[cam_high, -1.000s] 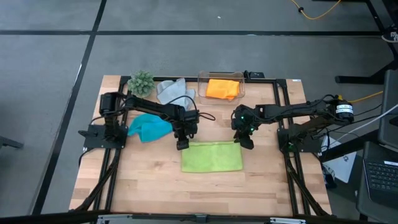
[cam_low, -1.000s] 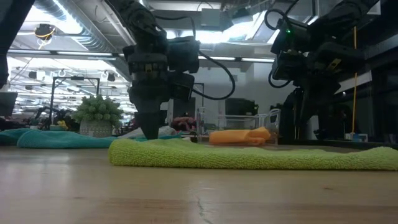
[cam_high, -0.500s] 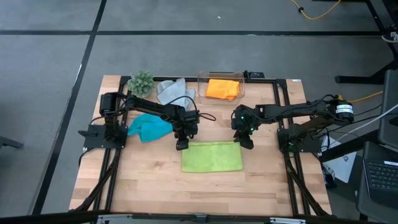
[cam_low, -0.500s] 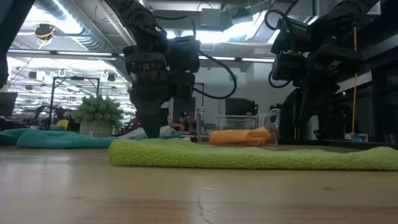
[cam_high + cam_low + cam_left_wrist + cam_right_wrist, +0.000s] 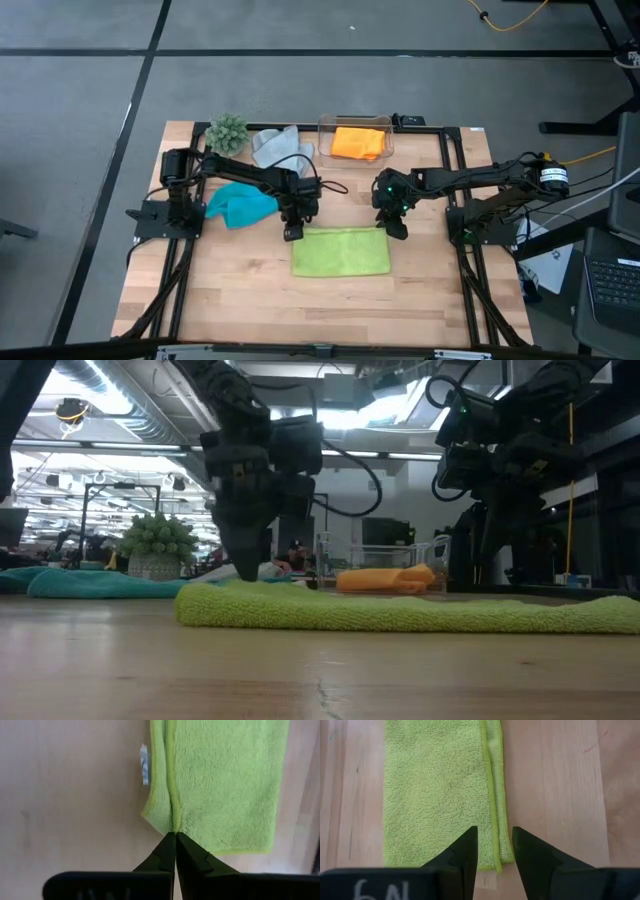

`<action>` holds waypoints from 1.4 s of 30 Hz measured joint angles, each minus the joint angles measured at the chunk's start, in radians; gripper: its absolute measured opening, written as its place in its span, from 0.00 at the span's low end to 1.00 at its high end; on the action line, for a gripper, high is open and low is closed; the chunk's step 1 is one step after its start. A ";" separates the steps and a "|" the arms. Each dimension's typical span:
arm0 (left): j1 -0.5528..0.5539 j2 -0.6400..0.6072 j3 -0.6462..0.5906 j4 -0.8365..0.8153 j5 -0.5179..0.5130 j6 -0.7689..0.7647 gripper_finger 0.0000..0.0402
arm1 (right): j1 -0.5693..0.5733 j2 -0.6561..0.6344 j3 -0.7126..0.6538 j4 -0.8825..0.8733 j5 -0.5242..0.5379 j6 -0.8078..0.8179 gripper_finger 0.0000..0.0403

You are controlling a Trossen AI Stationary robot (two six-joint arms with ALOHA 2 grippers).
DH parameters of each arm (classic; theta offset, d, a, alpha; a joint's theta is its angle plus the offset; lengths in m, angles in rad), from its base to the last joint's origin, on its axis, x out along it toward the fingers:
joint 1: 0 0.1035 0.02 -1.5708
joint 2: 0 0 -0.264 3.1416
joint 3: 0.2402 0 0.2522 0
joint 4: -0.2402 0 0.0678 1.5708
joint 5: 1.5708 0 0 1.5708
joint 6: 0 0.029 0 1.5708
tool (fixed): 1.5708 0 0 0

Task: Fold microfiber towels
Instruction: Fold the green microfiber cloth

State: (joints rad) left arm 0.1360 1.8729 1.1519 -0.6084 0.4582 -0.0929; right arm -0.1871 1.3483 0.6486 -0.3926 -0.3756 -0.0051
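The lime green towel [image 5: 340, 252] lies folded flat at the table's middle, its lower layer showing past the upper hem. My left gripper [image 5: 292, 233] is down at the towel's far left corner, shut on it. My right gripper [image 5: 397, 231] is over the far right corner. It is open, and its fingers stand either side of the corner hem [image 5: 497, 862]; no touch shows. A turquoise towel [image 5: 240, 205] lies bunched at the left. A grey towel [image 5: 275, 145] lies at the back. An orange towel [image 5: 358, 141] sits in a clear box. My left gripper pinches the lime green towel's far left corner [image 5: 173, 826] between its two fingertips, right at the hem where the layers overlap. How many layers it has I cannot tell. The fingers come from above, pointing down. The towel lies flat on the table.
The clear box [image 5: 355, 122] stands at the back middle. A small green plant [image 5: 227, 132] stands at the back left, beside the grey towel. Bare wood lies in front of the green towel toward the near edge. Black frame rails run along both sides.
My left gripper has shut at the green towel's far left corner and has shifted very slightly over it. The towel lies as before.
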 joint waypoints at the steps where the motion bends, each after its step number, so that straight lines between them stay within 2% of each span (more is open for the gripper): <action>1: -0.003 0.000 0.015 -0.013 -0.019 0.009 0.00 | 0.000 0.000 0.000 0.000 0.000 0.000 0.31; 15: -0.020 -0.001 0.147 -0.197 -0.194 0.077 0.00 | 0.000 0.000 -0.001 0.000 -0.001 -0.004 0.31; 26: 0.031 -0.001 0.150 -0.154 -0.287 0.183 0.01 | 0.000 0.000 -0.001 -0.001 0.020 -0.002 0.31; 31: 0.047 -0.001 0.132 -0.135 -0.297 0.201 0.08 | 0.000 0.000 -0.001 -0.001 0.042 -0.001 0.31; 38: 0.061 -0.001 0.130 -0.130 -0.494 0.165 0.24 | -0.006 0.000 -0.001 -0.001 0.042 -0.001 0.31; 42: 0.057 -0.001 0.137 -0.163 -0.508 0.106 0.27 | -0.006 0.000 -0.001 -0.001 0.042 0.000 0.31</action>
State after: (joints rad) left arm 0.1928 1.8717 1.2891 -0.7716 -0.0496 0.0134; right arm -0.1936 1.3483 0.6479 -0.3931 -0.3336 -0.0055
